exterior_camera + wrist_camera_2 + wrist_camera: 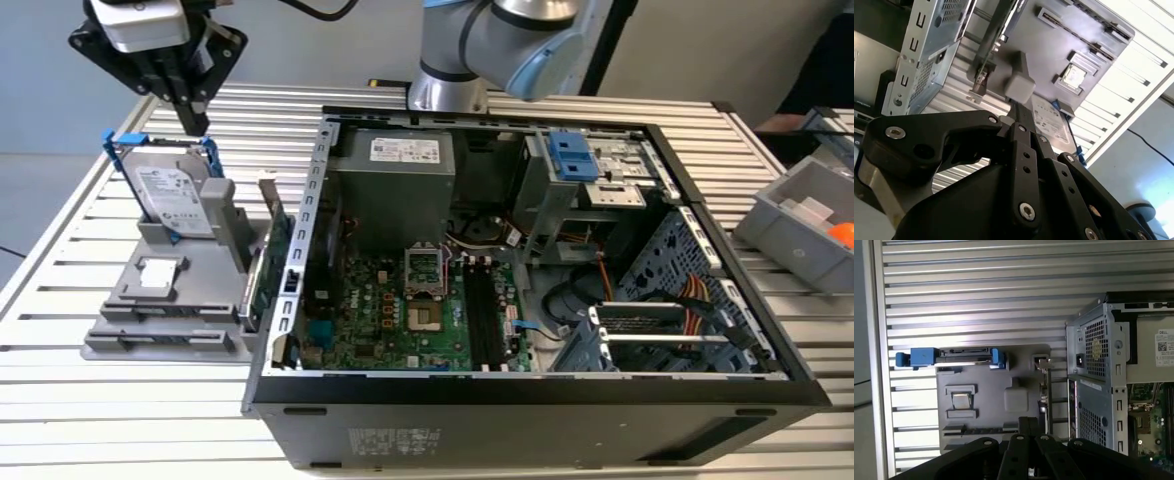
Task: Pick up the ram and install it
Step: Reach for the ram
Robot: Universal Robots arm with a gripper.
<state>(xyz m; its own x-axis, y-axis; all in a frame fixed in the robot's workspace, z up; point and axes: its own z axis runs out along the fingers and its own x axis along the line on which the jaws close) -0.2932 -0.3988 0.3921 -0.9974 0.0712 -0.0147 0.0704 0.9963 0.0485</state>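
Observation:
My gripper [196, 122] hangs shut, with nothing visible between its fingers, just above the top edge of the silver hard drive [171, 195] at the exterior view's far left. The drive stands upright in a grey holder [160, 305]. I cannot pick out the ram for certain. A thin dark strip lies edge-on in the holder's long front slot [979, 430]. The same slot shows in the second wrist view [1089, 25]. The open computer case [534, 400] lies to the right, with the motherboard's black slots [483, 315] inside.
A green expansion card [276, 262] with a metal bracket stands between the holder and the case wall. A small square chip [960, 400] sits on the holder. A grey bin [801, 215] stands at the exterior view's right. The slatted metal table [1004, 280] extends around everything.

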